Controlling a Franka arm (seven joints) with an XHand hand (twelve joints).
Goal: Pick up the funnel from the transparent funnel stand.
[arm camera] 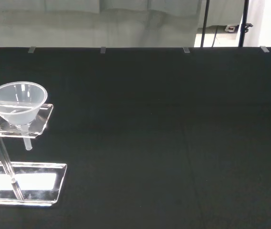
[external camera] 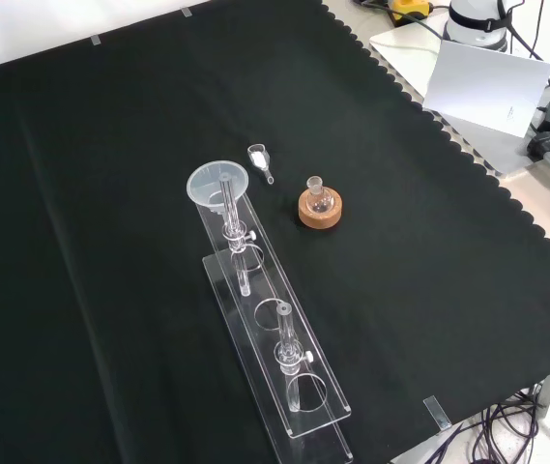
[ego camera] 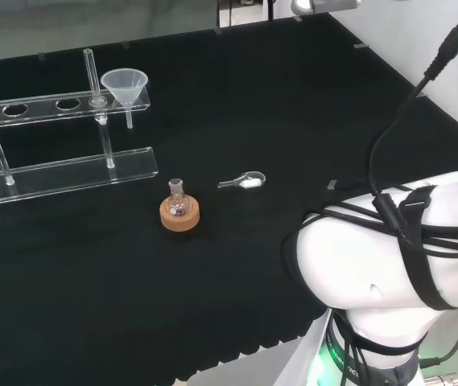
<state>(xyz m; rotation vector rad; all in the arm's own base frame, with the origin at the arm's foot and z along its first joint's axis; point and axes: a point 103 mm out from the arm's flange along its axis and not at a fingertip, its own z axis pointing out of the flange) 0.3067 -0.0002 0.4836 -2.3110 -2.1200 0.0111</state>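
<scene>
From the head view, the arm (ego camera: pixel 389 265) is nearest, a bulky white link wrapped in black cables at the right. The hand's fingers cannot be made out, so whether they are spread or closed I cannot tell.

Taking the stand (ego camera: pixel 59 137) (external camera: pixel 275 338) (arm camera: pixel 21 157) as the landmark: in the head view, a small flask (ego camera: pixel 177 193) (external camera: pixel 317 193) sits upright in a cork ring (ego camera: pixel 179 214) (external camera: pixel 320 210), on the cloth nearer than the stand's right end and apart from it. A little right of the flask and about level with the stand's base lies a small scoop (ego camera: pixel 245 182) (external camera: pixel 258 159) with something white in its bowl.

The funnel (ego camera: pixel 125 88) (external camera: pixel 218 187) (arm camera: pixel 17 102) sits in the end hole of the stand's upper shelf, the right end in the head view, mouth up and stem hanging through below the shelf. Nothing touches it. Other holes along the shelf stand open, and thin clear posts join shelf and base.

The cloth (ego camera: pixel 293 104) (external camera: pixel 91 193) (arm camera: pixel 173 143) runs on beyond the stand to its far edge.
</scene>
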